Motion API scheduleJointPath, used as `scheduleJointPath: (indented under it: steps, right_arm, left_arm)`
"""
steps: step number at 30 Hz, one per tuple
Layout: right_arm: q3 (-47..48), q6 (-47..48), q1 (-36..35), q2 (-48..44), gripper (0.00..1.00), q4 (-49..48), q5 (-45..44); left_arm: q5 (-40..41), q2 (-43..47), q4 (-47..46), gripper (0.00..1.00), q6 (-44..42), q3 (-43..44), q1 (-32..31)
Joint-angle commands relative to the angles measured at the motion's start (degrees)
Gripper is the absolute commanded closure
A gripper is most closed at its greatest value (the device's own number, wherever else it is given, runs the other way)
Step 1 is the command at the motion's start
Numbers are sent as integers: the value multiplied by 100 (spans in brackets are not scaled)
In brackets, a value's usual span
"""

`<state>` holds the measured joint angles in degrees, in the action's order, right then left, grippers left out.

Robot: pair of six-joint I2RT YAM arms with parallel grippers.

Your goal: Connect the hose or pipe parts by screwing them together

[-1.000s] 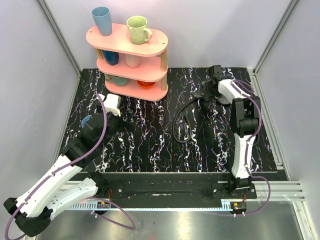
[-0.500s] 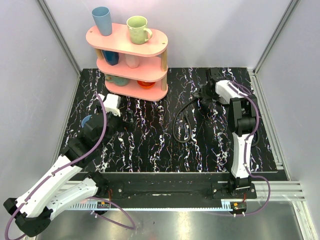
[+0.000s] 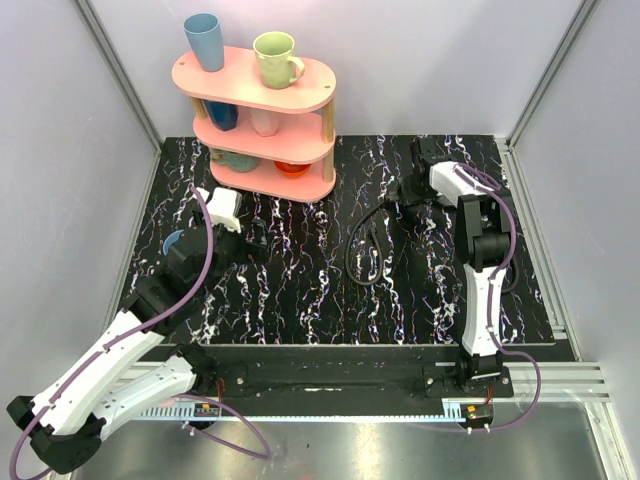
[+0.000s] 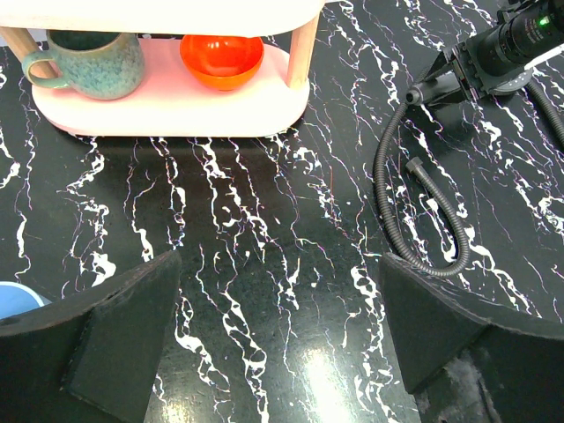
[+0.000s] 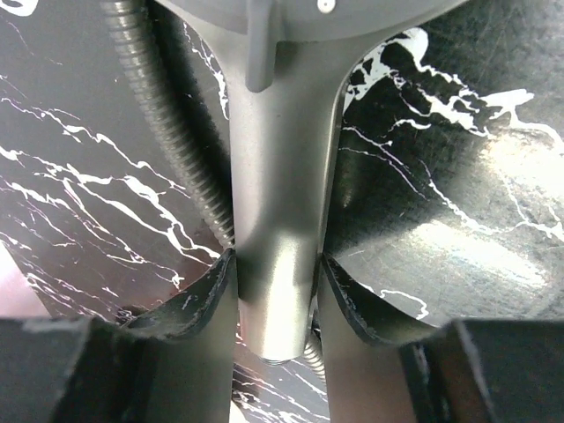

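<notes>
Ribbed black hose [image 5: 154, 106], matt grey shower-head handle [image 5: 275, 220], glossy marbled tabletop [image 4: 264, 264].

Pink three-tier shelf [image 3: 240, 80] at eleven o'clock on the black marbled tabletop [image 3: 300, 290]: blue cup [image 3: 204, 42], green mug [image 3: 276, 58] on top; teal mug [image 4: 86, 60], orange bowl [image 4: 221, 58] lowest.

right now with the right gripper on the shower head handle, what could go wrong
1. The right gripper clamps the shower head close to the end of its handle, so the fingers may crowd the spot where the hose must screw on.
2. The hose lies right alongside that handle, so lifting could drag or snag it.
3. The left gripper is open and well away from the hose, so nothing steadies it.
</notes>
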<state>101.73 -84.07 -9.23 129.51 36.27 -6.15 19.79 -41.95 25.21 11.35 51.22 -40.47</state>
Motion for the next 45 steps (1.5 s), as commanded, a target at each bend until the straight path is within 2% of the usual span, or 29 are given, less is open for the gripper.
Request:
scheduleJointPath:
  steps: [1, 4, 10, 16, 20, 23, 27, 34, 35, 38, 40, 45]
  right_arm:
    - [-136, 470, -61, -268, 74, -233, -97]
    - [-338, 997, -70, -593, 85, -515, -35]
    - [-1224, 2210, -114, -1603, 93, -1076, 61]
    - [-3295, 3229, -175, -3018, 100, -1990, 596]
    - [-4265, 3791, -403, -3879, 100, -2265, 914]
    - [-4960, 3916, -544, -4547, 100, -2309, 958]
    - [-5830, 3925, -597, -5592, 100, -2458, 1054]
    - [-6928, 4057, -939, -6438, 100, -2844, 1853]
    - [-6991, 4091, -1001, -6517, 100, -2880, 1933]
    - [-7202, 4118, -1106, -6789, 100, -2863, 2135]
    - [-7456, 4048, -1124, -7044, 100, -2889, 2232]
    - [-8133, 3565, -1151, -8028, 100, -3328, 2417]
  left_arm:
    - [130, 65, -175, 2, -90, 46, -14]
    - [157, 56, -175, 2, -98, 46, -14]
    - [244, 29, -174, 2, -72, 28, -14]
    - [508, -6, -78, 2, 138, 72, -22]
    - [369, -216, 238, 4, 604, 335, -14]
    - [-122, -296, 572, 6, 1052, 590, -14]
    - [-695, -269, 572, 8, 1500, 582, -14]
    - [-1275, -576, 573, 10, 1966, 503, -14]
    - [-1572, -725, 459, 15, 2011, 477, -14]
    - [-1943, -1067, 301, 19, 2256, 362, -23]
    - [-2172, -1227, 204, 19, 2555, 266, -23]
    - [-2656, -1842, -814, 19, 3327, -225, -49]
